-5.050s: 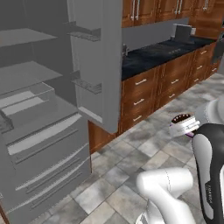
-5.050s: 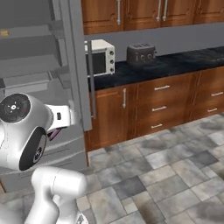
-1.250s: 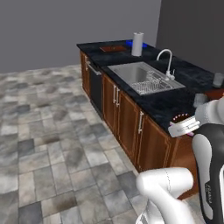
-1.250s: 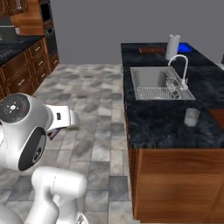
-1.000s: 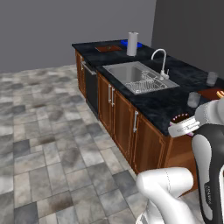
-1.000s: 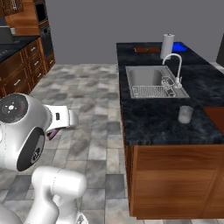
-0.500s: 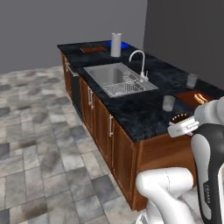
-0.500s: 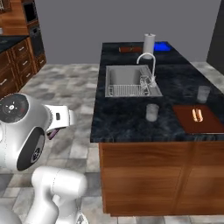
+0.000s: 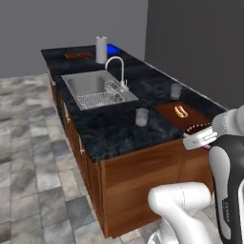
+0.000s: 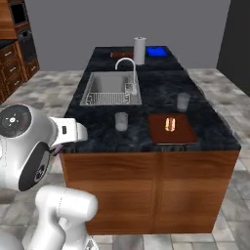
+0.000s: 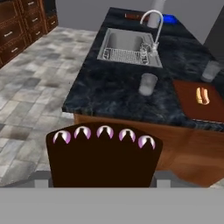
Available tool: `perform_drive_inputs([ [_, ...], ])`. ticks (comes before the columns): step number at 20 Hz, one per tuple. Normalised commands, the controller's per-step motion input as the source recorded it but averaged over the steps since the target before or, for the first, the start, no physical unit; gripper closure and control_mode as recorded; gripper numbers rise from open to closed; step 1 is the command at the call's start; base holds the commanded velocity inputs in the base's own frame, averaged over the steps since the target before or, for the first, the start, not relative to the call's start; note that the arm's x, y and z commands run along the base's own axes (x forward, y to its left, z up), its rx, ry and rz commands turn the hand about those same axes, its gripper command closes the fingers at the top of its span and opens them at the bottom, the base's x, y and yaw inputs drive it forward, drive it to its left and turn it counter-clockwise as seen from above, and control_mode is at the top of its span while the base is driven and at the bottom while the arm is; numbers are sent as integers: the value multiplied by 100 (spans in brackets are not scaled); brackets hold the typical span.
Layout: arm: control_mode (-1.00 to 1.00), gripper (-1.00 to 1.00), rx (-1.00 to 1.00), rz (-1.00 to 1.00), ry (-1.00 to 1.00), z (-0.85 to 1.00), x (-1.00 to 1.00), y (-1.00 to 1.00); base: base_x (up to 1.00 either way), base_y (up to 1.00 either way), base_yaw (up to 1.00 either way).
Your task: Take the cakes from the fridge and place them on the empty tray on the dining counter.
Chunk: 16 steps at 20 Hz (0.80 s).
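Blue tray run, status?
Claw shut on dark brown cake. Blue tray far end of counter. Paper towel roll beside it.

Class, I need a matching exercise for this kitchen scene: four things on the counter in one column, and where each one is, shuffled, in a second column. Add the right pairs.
Things:
1. tray
2. faucet
3. board
4. cake

Places:
A. between the gripper fingers
B. at the far end of the counter, beside the paper towel roll
C. at the near end of the counter, with a hot dog on it
D. at the edge of the sink

Pairs: 1-B, 2-D, 3-C, 4-A
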Motion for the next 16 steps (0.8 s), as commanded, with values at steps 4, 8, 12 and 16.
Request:
perform_drive_inputs([
  [4, 100, 100, 0, 0, 0, 0, 0, 0, 0, -100, 0],
  [8, 100, 100, 0, 0, 0, 0, 0, 0, 0, -100, 0],
  [12, 100, 100, 0, 0, 0, 0, 0, 0, 0, -100, 0],
  [16, 100, 100, 0, 0, 0, 0, 0, 0, 0, -100, 0],
])
